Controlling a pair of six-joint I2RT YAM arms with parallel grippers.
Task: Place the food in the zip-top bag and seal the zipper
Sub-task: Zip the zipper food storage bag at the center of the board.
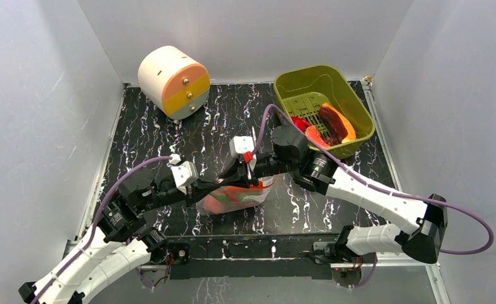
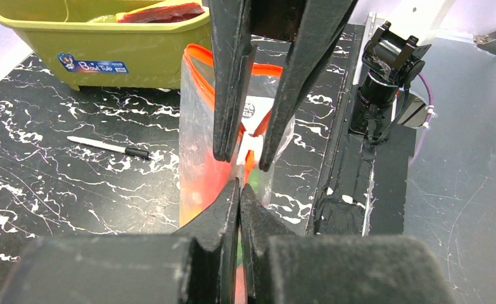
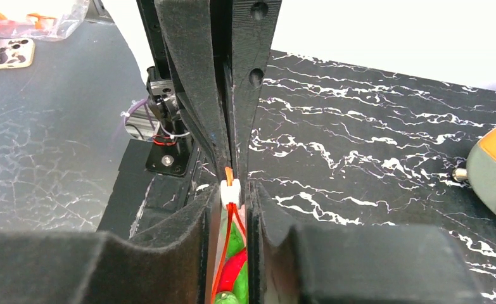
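Observation:
The zip-top bag (image 1: pixel 232 197) (image 2: pixel 197 126) stands on edge mid-table with green (image 3: pixel 235 237) and red food (image 3: pixel 231 265) inside. Its orange-red zipper (image 2: pixel 201 69) gapes at the far end. My left gripper (image 1: pixel 220 185) (image 2: pixel 239 187) is shut on the bag's near top edge. From the opposite side, my right gripper (image 1: pixel 250 172) (image 3: pixel 232 189) straddles the zipper's white slider (image 2: pixel 250 147) (image 3: pixel 230 191), its fingers tight at both sides. More food, a dark red piece (image 1: pixel 334 123) and an orange one (image 1: pixel 318 136), lies in the olive tub.
The olive-green tub (image 1: pixel 296 82) (image 2: pixel 106 44) sits at the back right. A round cream and orange drawer box (image 1: pixel 172 81) stands at the back left. A thin black-and-white pen (image 2: pixel 109 147) lies on the marbled mat beside the bag.

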